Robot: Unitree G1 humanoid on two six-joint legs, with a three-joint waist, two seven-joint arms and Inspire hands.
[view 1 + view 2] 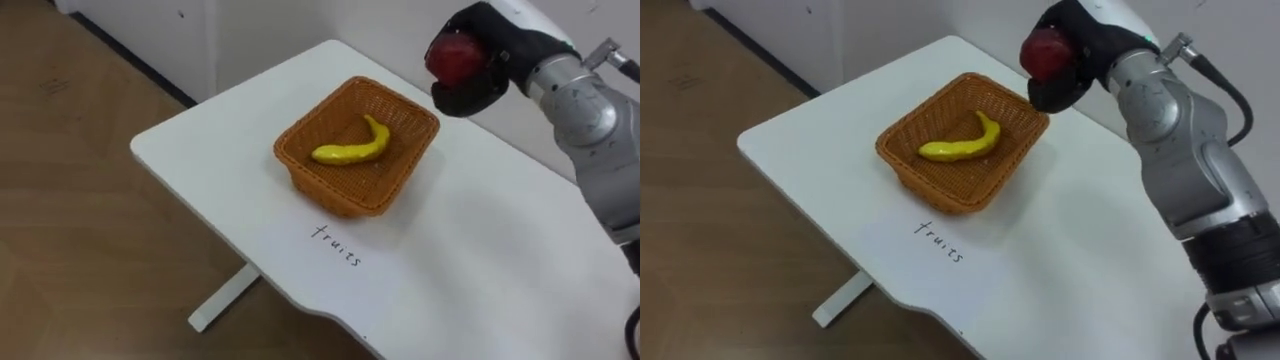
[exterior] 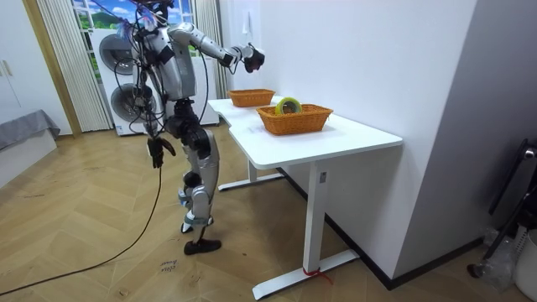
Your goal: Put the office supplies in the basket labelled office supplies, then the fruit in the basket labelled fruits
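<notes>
White table [image 1: 200,150] is carrying the fruit basket [image 1: 325,190], with a banana [image 1: 350,152] already lying inside. Right hand [image 1: 490,65] is clasping a red apple [image 1: 455,55] near the basket's far corner, not yet released. Left hand [image 2: 156,151] is hanging at the robot's side, open.

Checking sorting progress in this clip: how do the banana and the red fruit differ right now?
The banana is yellow, long and curved; the red fruit is round. The banana lies inside the wicker basket, while the red fruit is up in the air near the basket's far right corner. Nothing touches the banana; the right hand has its fingers curled round the red fruit. Both are fruit.
</notes>
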